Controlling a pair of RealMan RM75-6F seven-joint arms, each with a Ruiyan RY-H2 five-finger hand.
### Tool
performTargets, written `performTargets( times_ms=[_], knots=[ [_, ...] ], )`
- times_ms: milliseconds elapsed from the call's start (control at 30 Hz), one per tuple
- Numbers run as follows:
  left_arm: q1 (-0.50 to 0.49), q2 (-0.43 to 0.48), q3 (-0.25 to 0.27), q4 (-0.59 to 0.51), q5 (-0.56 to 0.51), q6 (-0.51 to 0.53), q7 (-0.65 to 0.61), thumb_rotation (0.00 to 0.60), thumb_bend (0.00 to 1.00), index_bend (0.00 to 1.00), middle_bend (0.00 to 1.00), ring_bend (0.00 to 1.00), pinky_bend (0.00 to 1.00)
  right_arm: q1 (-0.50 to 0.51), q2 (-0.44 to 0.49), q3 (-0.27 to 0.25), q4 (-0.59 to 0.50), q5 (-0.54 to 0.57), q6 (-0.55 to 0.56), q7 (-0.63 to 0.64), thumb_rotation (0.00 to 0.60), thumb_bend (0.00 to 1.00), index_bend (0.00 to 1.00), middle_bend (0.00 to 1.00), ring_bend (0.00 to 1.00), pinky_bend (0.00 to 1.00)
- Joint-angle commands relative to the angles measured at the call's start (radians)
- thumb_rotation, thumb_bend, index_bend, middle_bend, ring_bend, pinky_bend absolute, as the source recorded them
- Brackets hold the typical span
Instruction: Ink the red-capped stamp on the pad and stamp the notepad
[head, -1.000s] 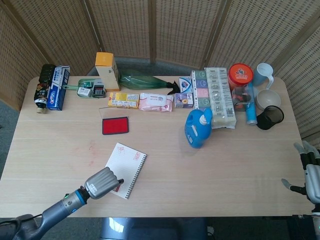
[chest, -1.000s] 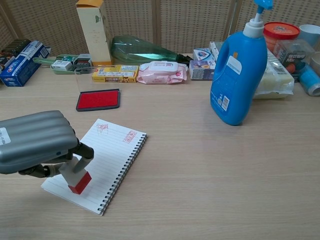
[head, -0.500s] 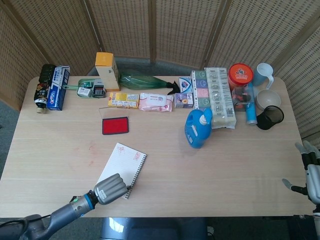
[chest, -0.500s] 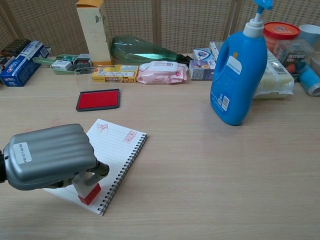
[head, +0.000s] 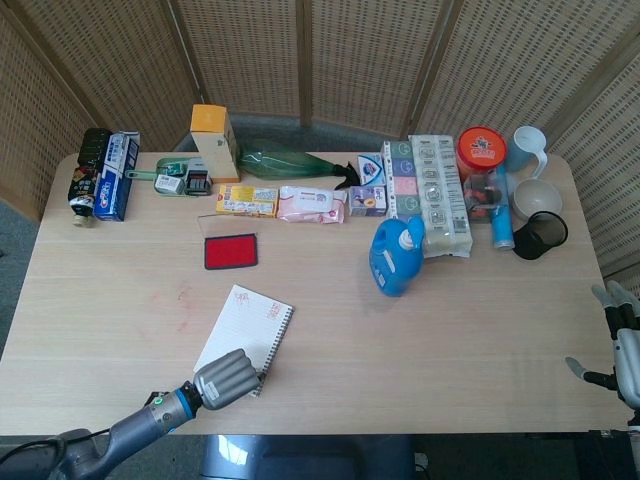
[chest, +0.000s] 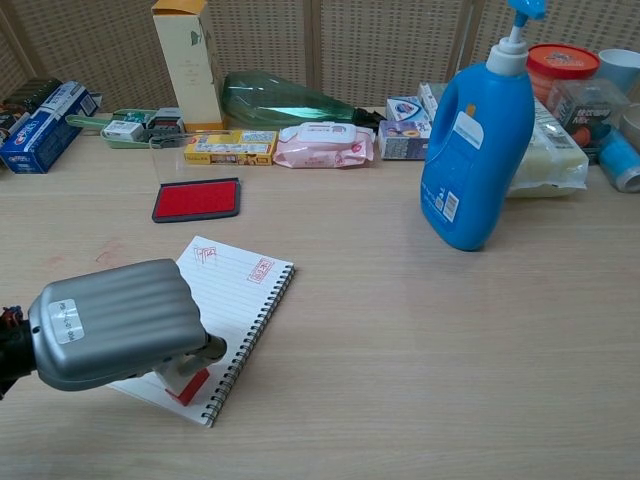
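Observation:
My left hand (chest: 115, 322) (head: 228, 376) grips the red-capped stamp (chest: 188, 382) and holds it down at the near corner of the spiral notepad (chest: 238, 296) (head: 250, 331). The stamp touches the paper. In the head view the hand hides the stamp. Two red prints show near the far edge of the notepad. The red ink pad (chest: 197, 199) (head: 231, 251) lies uncovered further back on the table. My right hand (head: 622, 345) hangs over the table's right edge, fingers apart, holding nothing.
A blue detergent bottle (chest: 477, 150) stands right of centre. Along the back edge sit boxes, a yellow carton (chest: 187, 60), a green bottle (chest: 285, 100), a wipes pack (chest: 324, 145), a red-lidded jar (head: 481, 150) and cups (head: 528, 150).
My left hand moved toward the near corner of the notepad and lowered, bringing the stamp down onto the page. The right hand barely shifted.

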Motion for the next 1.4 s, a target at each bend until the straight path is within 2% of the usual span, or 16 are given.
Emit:
performTargets(
  times_ms=[33, 933, 1400],
  knots=[
    [0.003, -0.005, 0.002, 0.007, -0.001, 0.000, -0.004, 0.600, 0.38, 0.66, 1.00, 1.00, 1.00, 0.000, 0.000, 0.000, 0.001, 0.000, -0.001, 0.000, 0.600, 0.07, 0.06, 0.01, 0.00, 0.00],
    [0.009, -0.035, 0.006, 0.046, -0.011, -0.007, -0.031, 0.600, 0.38, 0.66, 1.00, 1.00, 1.00, -0.002, 0.001, -0.002, -0.001, -0.007, 0.004, 0.001, 0.600, 0.07, 0.06, 0.01, 0.00, 0.00],
    [0.017, 0.150, -0.078, -0.136, -0.005, 0.126, 0.024, 0.600, 0.38, 0.66, 1.00, 1.00, 1.00, -0.003, -0.003, -0.008, -0.007, -0.019, 0.008, -0.011, 0.600, 0.07, 0.06, 0.01, 0.00, 0.00]
  ],
)
